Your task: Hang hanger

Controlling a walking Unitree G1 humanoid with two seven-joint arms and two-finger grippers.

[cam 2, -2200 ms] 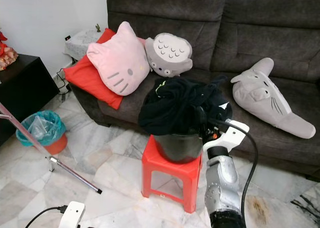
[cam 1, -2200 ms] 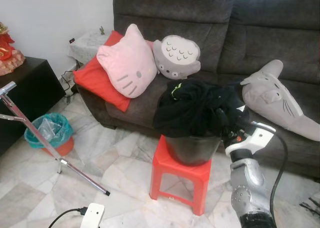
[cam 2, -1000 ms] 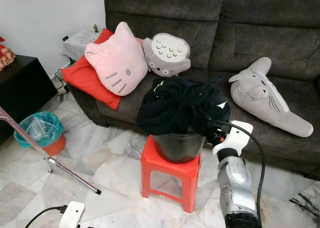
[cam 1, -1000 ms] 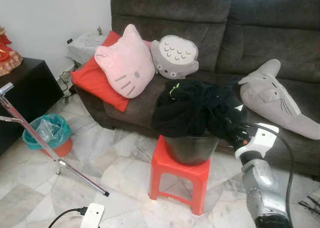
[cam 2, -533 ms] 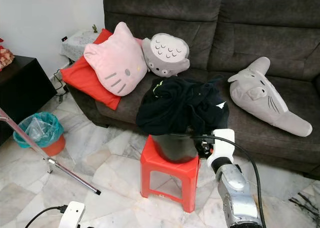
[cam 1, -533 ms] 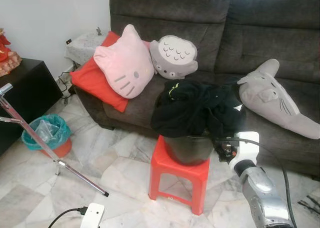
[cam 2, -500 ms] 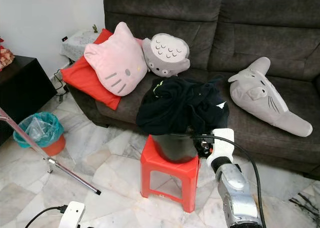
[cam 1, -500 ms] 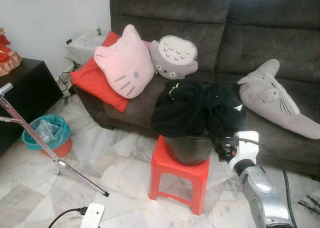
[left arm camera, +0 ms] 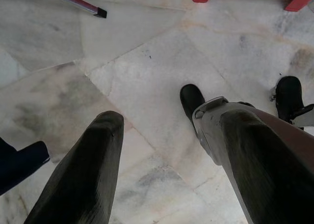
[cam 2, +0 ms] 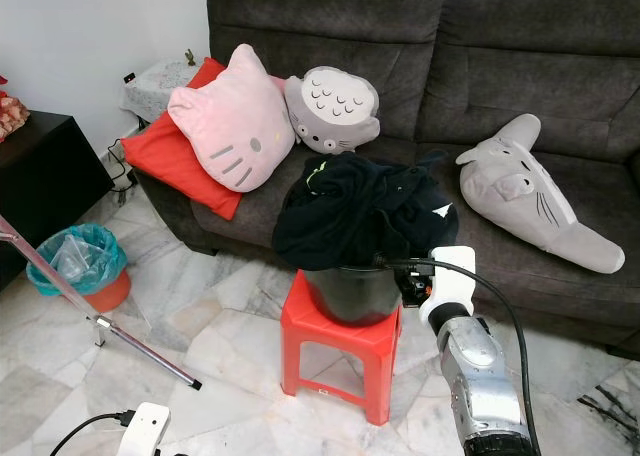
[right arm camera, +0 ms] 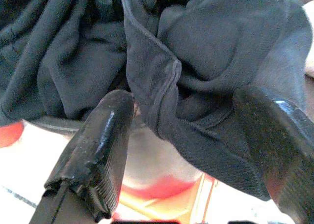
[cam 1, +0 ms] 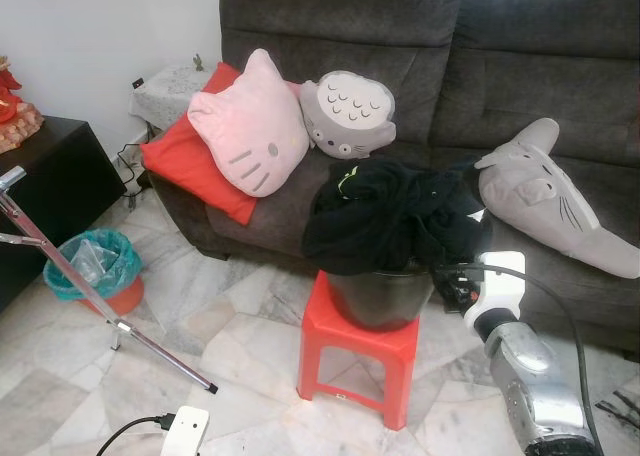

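black clothes [cam 1: 392,216] heaped over a dark bucket [cam 1: 378,296] on a red stool [cam 1: 360,348] before the grey sofa [cam 1: 420,76], no hanger to be made out, right gripper [right arm camera: 191,135] spread open against a hanging fold, left gripper [left arm camera: 167,160] spread open above marble floor [left arm camera: 147,62]

A: Is any text, label, brand or number being made out anywhere?

B: None is being read. A small pale mark is being shown on the front lower edge of the red stool [cam 2: 338,358], but it is too small to be deciphered.

A: And the green mark on the black clothes [cam 1: 395,221]?

B: It is being seen only as a green streak; no letters are being resolved.
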